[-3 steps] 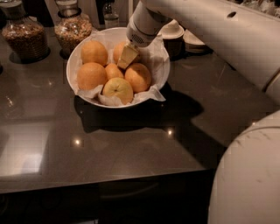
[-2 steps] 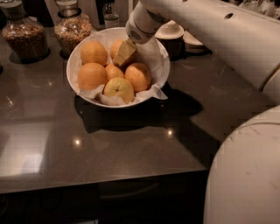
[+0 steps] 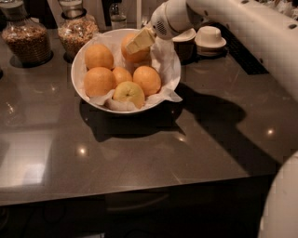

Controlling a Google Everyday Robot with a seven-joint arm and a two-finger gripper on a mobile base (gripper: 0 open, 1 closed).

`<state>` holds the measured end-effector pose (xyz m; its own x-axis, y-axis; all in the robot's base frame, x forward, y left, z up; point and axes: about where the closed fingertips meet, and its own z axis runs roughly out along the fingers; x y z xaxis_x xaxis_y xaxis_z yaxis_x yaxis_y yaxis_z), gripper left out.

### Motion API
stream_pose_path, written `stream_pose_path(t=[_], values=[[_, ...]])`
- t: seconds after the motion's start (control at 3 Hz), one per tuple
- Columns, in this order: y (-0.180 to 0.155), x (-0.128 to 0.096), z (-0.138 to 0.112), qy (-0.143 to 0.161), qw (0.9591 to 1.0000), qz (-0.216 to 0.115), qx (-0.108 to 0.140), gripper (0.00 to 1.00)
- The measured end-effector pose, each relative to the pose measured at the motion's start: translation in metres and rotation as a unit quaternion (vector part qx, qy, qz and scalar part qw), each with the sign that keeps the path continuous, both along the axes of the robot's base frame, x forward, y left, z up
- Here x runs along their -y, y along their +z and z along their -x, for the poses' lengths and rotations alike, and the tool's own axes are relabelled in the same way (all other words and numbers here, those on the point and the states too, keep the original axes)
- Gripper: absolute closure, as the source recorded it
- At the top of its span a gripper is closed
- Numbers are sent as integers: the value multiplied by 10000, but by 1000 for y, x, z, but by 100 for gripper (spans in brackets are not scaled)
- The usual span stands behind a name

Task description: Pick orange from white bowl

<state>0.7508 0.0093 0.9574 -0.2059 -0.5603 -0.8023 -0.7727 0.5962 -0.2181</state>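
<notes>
The white bowl [image 3: 78, 69], lined with crumpled white paper, stands on the dark countertop at the upper middle of the camera view. It holds several oranges and one yellower fruit [image 3: 129, 93] at the front. My gripper [image 3: 136, 46] reaches in from the right over the back of the bowl. A pale yellow finger [image 3: 140, 40] lies across the top of the rear orange [image 3: 132, 56], and the gripper is shut on that orange. This orange sits slightly higher than the others. The far finger is hidden behind the fruit.
Two glass jars of grain [image 3: 28, 39] [image 3: 77, 30] stand left of the bowl at the back. A small bottle [image 3: 118, 14] is behind it. White cups on saucers [image 3: 210, 36] sit to the right, under my arm. The counter's front edge [image 3: 139, 188] runs along the bottom.
The gripper has risen a little from inside the bowl toward the back, and the rear orange has come up with it. The other fruit has shifted slightly.
</notes>
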Motion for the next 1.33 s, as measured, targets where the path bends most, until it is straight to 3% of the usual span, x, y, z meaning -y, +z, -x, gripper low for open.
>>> stream_pose_path(t=[0.33, 0.67, 1.0, 1.33], values=[[25, 16, 34, 633, 9954, -722, 61, 100], [57, 40, 89, 1453, 9822, -1168, 240, 100], [78, 50, 126, 2251, 9686, -864, 612, 100], [89, 42, 143, 2831, 9545, -355, 870, 100]])
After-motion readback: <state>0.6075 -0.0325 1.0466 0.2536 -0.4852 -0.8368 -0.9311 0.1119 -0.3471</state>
